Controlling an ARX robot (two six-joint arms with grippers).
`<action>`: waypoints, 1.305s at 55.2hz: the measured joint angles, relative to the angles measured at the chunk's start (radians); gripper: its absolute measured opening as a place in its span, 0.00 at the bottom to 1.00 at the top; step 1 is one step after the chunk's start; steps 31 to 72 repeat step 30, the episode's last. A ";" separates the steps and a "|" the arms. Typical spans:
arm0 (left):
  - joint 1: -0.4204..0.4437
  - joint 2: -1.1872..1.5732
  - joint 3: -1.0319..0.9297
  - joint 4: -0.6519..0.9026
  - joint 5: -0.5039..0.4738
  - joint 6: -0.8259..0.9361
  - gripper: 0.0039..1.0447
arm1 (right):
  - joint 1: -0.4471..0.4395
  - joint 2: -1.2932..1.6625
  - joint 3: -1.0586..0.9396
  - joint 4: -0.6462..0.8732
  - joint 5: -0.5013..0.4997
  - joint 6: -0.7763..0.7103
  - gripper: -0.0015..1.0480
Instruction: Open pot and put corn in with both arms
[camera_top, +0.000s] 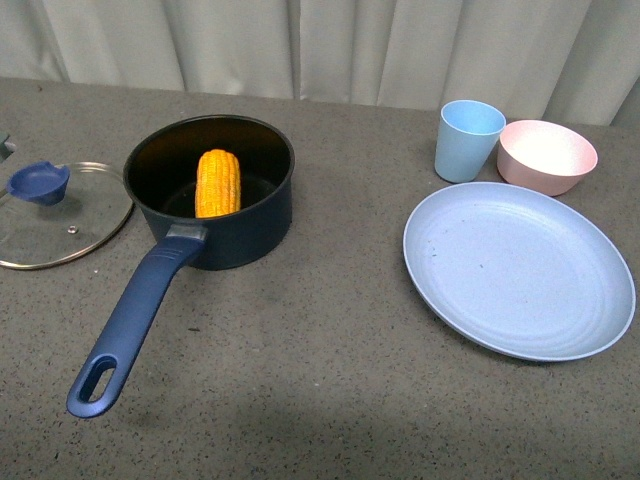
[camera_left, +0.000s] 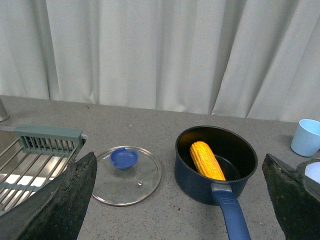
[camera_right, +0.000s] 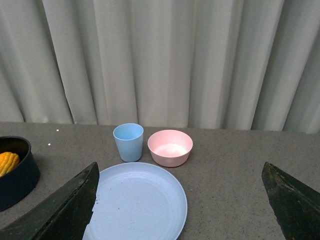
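Plate (camera_top: 520, 270) lies bare; saucepan (camera_top: 210, 190) stands uncovered, corn cob (camera_top: 219, 182) inside, glass lid (camera_top: 55, 215) beside it. Left gripper (camera_left: 180, 200) and right gripper (camera_right: 177, 200) spread wide, empty. Judgement: task complete; keep both arms clear.

A grey speckled tabletop (camera_top: 330, 380) fills the foreground under soft, even light. Pale off-white pleated curtains (camera_right: 165, 60) hang along its far edge. A metal wire rack (camera_left: 25, 165) sits at one side.
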 joint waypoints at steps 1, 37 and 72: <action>0.000 0.000 0.000 0.000 0.000 0.000 0.94 | 0.000 0.000 0.000 0.000 0.000 0.000 0.91; 0.000 0.000 0.000 0.000 0.000 0.000 0.94 | 0.000 0.000 0.000 0.000 0.000 0.000 0.91; 0.000 0.000 0.000 0.000 0.000 0.000 0.94 | 0.000 0.000 0.000 0.000 0.000 0.000 0.91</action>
